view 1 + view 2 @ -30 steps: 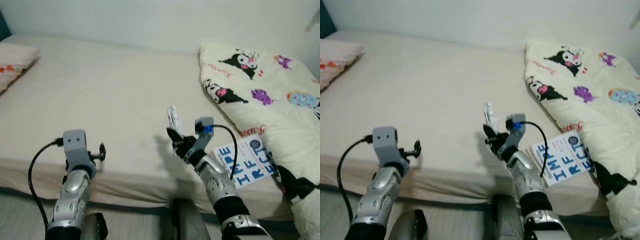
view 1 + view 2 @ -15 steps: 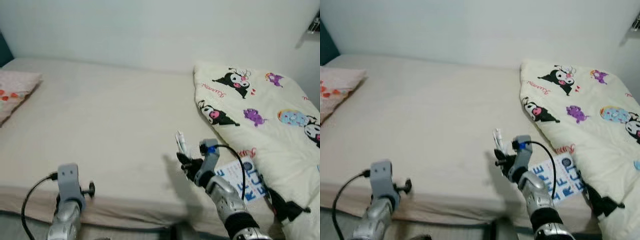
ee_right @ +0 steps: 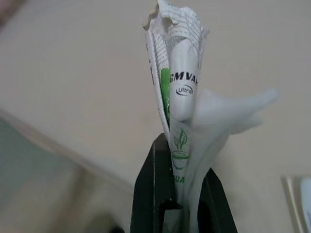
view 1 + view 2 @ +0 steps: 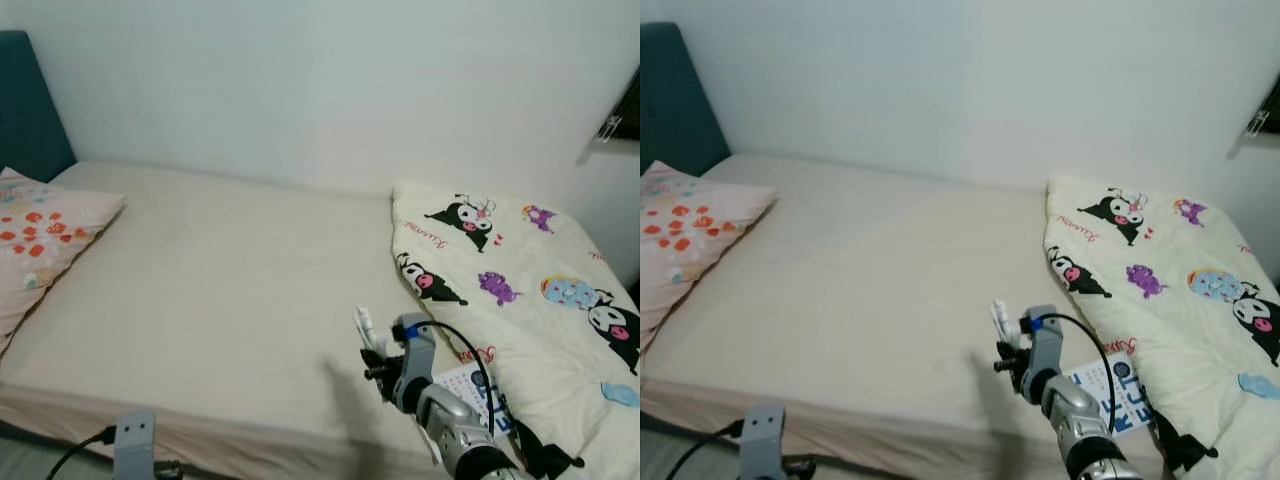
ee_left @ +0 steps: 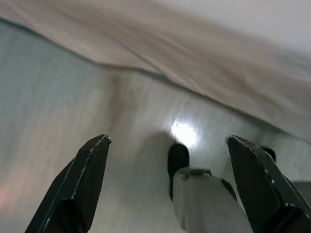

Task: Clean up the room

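The right pincer (image 4: pixel 372 352) is up over the near edge of the bed (image 4: pixel 220 290), and its two black fingers are squeezed tight on a crumpled wrapper (image 3: pixel 179 104). The wrapper is white with green on it and some printed letters, and it sticks straight up out of the pincer. So one bit of trash is picked up and off the bed, but it has no home yet, since no bin can be seen. The left pincer (image 5: pixel 170 189) hangs low by the bed's side, pointing down at the floor (image 5: pixel 58 111). Its fingers are spread wide apart with nothing between them. There looks to be more to tidy. A book (image 4: pixel 1118 398) with big blue letters lies on the bed near the edge, just beside the right arm. A cartoon blanket (image 4: pixel 520 260) lies loosely over the right side of the bed, and part of it hangs off the edge. A pillow (image 4: pixel 40 235) with red spots sits at the left end by the dark headboard (image 4: pixel 30 110). I think the job is only just begun: the wrapper needs dropping somewhere, then the book and the blanket may want sorting.
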Motion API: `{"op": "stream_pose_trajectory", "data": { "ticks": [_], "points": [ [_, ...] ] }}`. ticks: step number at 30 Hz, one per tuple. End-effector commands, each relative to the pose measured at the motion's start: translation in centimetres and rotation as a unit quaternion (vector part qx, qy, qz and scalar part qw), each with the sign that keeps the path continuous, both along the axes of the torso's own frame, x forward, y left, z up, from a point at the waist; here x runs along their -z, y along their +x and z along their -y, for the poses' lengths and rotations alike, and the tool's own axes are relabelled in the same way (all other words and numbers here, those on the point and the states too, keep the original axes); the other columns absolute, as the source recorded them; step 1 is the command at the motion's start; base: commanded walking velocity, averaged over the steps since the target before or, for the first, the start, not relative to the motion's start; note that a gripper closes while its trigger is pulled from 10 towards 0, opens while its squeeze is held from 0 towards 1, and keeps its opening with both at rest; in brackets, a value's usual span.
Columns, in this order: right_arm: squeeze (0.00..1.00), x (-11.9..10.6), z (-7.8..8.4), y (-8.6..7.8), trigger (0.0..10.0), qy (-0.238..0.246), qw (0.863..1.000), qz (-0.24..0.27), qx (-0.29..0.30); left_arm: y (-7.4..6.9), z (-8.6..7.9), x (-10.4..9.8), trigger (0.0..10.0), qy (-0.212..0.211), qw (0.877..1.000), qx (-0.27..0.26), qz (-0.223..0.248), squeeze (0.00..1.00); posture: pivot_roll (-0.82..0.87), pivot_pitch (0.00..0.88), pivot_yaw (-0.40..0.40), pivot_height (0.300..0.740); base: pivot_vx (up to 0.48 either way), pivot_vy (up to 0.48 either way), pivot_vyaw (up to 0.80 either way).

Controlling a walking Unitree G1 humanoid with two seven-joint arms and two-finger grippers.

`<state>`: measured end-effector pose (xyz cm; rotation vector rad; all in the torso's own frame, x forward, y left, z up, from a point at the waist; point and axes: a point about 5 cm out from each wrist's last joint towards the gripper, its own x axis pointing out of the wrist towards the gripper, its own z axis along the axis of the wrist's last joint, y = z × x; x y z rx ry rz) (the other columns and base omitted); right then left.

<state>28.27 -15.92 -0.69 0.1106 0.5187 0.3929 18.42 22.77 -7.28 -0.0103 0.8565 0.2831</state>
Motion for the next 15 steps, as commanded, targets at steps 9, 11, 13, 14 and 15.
{"op": "stream_pose_trajectory", "data": {
  "ticks": [9, 11, 13, 14, 15],
  "points": [
    [0.00, 4.6, 1.2, -5.0, 10.0, -0.079, 0.989, -0.126, 0.024, -2.7, 1.6, 1.8, 10.0, -0.011, 0.996, 0.037, -0.076, 0.00, -0.02, 0.000, -0.078, 0.740, 0.000, 0.000, 0.68],
    [0.00, 4.9, 1.5, -5.4, 10.0, -0.081, 0.987, -0.135, 0.029, -2.6, 1.6, 1.8, 10.0, -0.013, 0.996, 0.040, -0.074, 0.00, -0.02, 0.000, -0.082, 0.740, 0.000, 0.000, 0.68],
    [0.00, 5.3, 1.8, -6.0, 10.0, -0.086, 0.985, -0.145, 0.031, -2.7, 1.7, 1.9, 10.0, -0.012, 0.996, 0.045, -0.075, 0.00, -0.02, 0.000, -0.082, 0.740, 0.000, 0.000, 0.68],
    [0.00, 5.7, 2.2, -6.7, 10.0, -0.098, 0.983, -0.155, 0.029, -3.0, 1.7, 2.0, 10.0, -0.005, 0.995, 0.054, -0.084, 0.00, -0.02, 0.000, -0.080, 0.740, 0.000, 0.000, 0.68],
    [0.00, 6.1, 2.6, -7.4, 10.0, -0.111, 0.980, -0.165, 0.027, -3.6, 1.6, 2.2, 10.0, 0.002, 0.993, 0.062, -0.097, 0.00, -0.03, 0.000, -0.078, 0.740, 0.000, 0.000, 0.68]
  ]
}}
